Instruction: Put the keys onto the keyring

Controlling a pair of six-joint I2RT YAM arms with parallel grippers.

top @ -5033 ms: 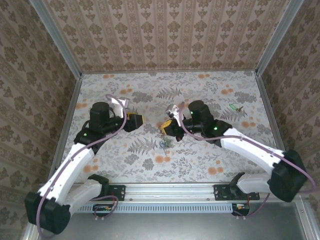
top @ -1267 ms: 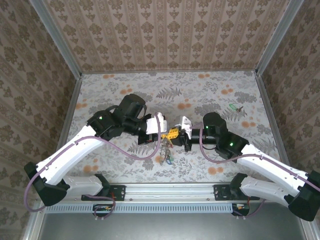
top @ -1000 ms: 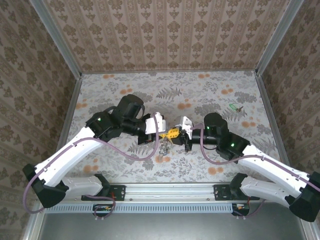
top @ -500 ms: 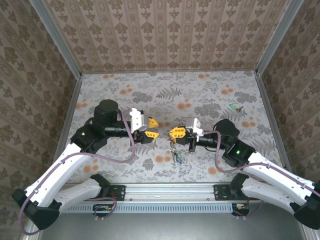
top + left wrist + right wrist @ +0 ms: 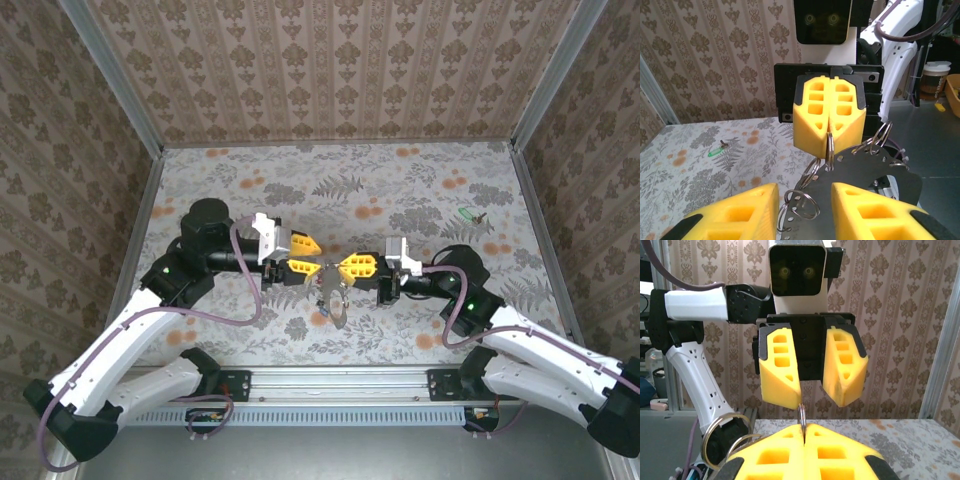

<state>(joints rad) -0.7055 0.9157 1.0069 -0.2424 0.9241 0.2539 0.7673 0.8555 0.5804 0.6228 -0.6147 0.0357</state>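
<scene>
- Left gripper (image 5: pixel 314 256) has closed in on right gripper (image 5: pixel 346 267); jaws released, apart.
- Right gripper clenched on keyring (image 5: pixel 830 150): thin steel loop, edge-on, upright, cluster hanging downward.

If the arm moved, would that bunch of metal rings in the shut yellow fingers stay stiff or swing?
Probably swing: the right gripper pinches one thin ring, and the other rings and grey plate hang loosely linked from it. Each piece looks like rigid metal, so bending seems unlikely. Smooth wire might pivot or slip in the grip.
</scene>
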